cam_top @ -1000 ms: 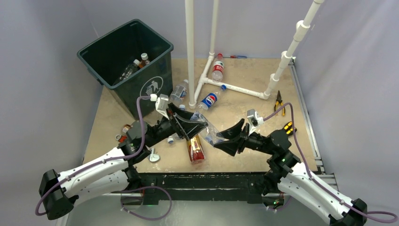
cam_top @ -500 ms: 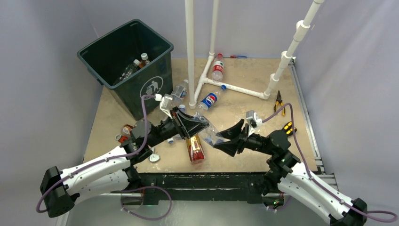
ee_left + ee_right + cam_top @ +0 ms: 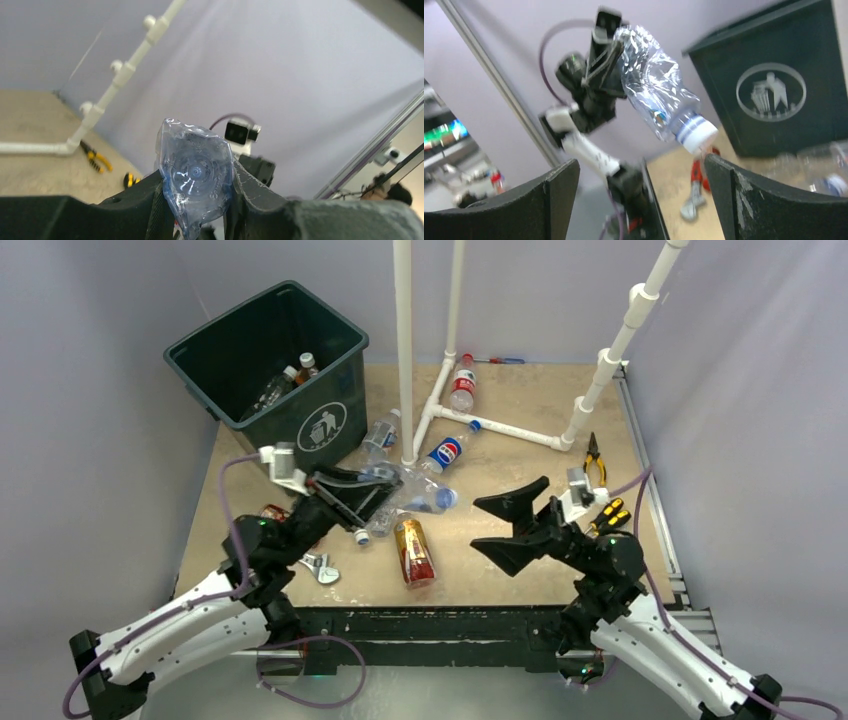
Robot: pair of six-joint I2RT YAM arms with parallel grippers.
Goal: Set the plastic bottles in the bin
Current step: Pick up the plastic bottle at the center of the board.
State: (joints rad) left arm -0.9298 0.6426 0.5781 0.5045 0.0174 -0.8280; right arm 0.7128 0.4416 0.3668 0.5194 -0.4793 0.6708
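In the left wrist view the crushed clear bottle shows only its bottom end, and the left claw that grips it is cut off by the lower edge. The right wrist view is blurred: the bin runs past the top and right edges, and the loose bottles at lower right are only smears. From above, the bin wall partly hides the bottles inside.

The dark green bin is carrying on its side a white round sign with a small figure dropping litter. One bottle is showing a blue label with a round red, white and blue emblem. Other labels are appearing too small for reading.
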